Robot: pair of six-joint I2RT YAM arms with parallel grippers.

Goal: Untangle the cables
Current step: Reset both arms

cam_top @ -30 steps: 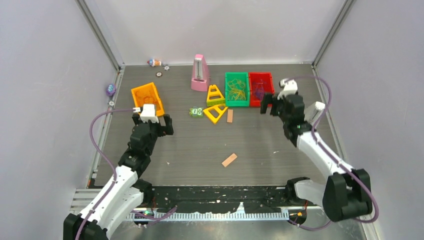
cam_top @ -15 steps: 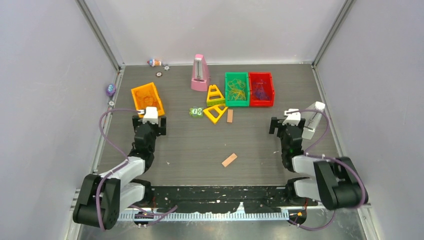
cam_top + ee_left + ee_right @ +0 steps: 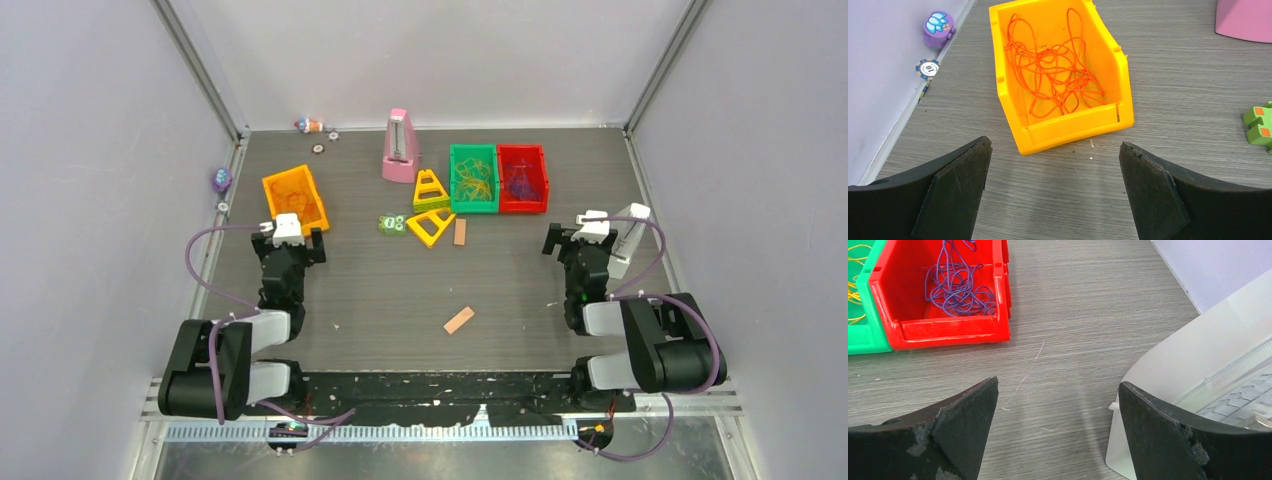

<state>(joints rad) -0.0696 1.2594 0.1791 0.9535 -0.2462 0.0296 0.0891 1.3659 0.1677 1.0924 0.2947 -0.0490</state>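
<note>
The cables lie sorted by colour in three bins. Orange-red cables (image 3: pixel 1058 82) fill the orange bin (image 3: pixel 1073 131) at the left. Yellow cables (image 3: pixel 473 180) sit in the green bin (image 3: pixel 473 209). Dark purple cables (image 3: pixel 955 290) rest in the red bin (image 3: pixel 955 329) beside it. My left gripper (image 3: pixel 1054 145) hovers just in front of the orange bin, open and with nothing between its fingers. Well in front and to the right of the red bin, my right gripper (image 3: pixel 1058 385) is also open with nothing in it. Both arms are folded back close to their bases.
A pink metronome (image 3: pixel 401 147), yellow triangles (image 3: pixel 431 205) and a green block (image 3: pixel 391 224) stand mid-table. Two wooden blocks (image 3: pixel 459 320) lie loose. A white object (image 3: pixel 1198 390) sits right beside my right gripper. A purple toy (image 3: pixel 939 29) and a chip (image 3: pixel 928 68) lie by the left wall.
Both arms have drawn back toward their bases and folded. My right gripper moved away from the red bin, my left gripper a little to the left. Both stayed open.
</note>
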